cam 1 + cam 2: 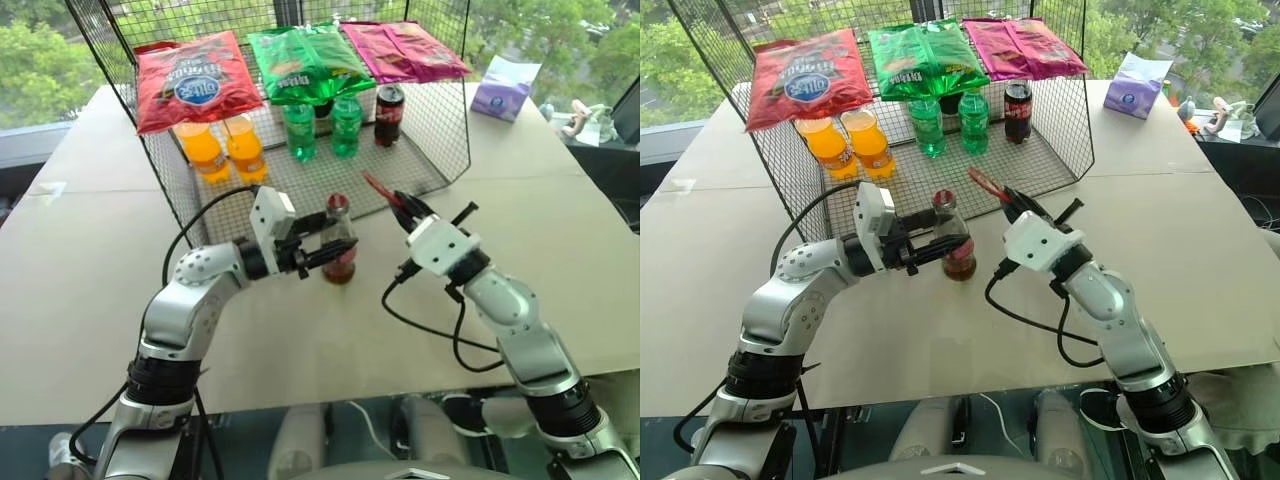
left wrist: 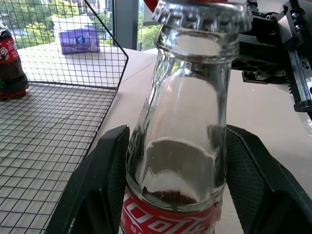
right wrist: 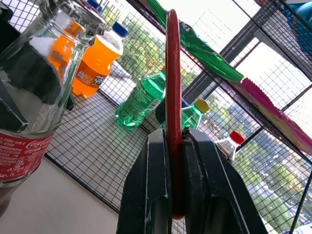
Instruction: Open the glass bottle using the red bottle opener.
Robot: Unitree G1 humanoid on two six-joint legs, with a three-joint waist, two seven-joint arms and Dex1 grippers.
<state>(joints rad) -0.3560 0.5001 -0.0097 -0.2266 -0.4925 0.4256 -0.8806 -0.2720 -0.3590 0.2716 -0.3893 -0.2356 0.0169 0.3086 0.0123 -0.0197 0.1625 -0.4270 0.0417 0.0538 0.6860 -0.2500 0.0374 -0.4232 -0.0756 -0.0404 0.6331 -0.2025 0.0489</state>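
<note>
Trouble, we judged, lay in the red bottle opener [image 3: 172,97], pinched edge-on in our shut right hand [image 1: 400,207], twisting loose against the capped glass bottle [image 1: 339,243] our left hand [image 1: 322,250] clasped upright on the desk [image 1: 80,280].

a broad beige table [image 1: 90,300] runs under and out beyond the gripper [image 1: 335,245] on every side. ahead of it, past its fingertips, stands a black wire mesh rack [image 1: 440,120] on the tabletop. farther off to its right lies a purple tissue pack [image 1: 503,87] near the table's far corner. beyond the table are large windows [image 1: 30,60] with green trees [image 1: 560,40] outside, and even daylight falls across everything. below the near table edge a strip of dark floor [image 1: 30,445] shows.
</note>
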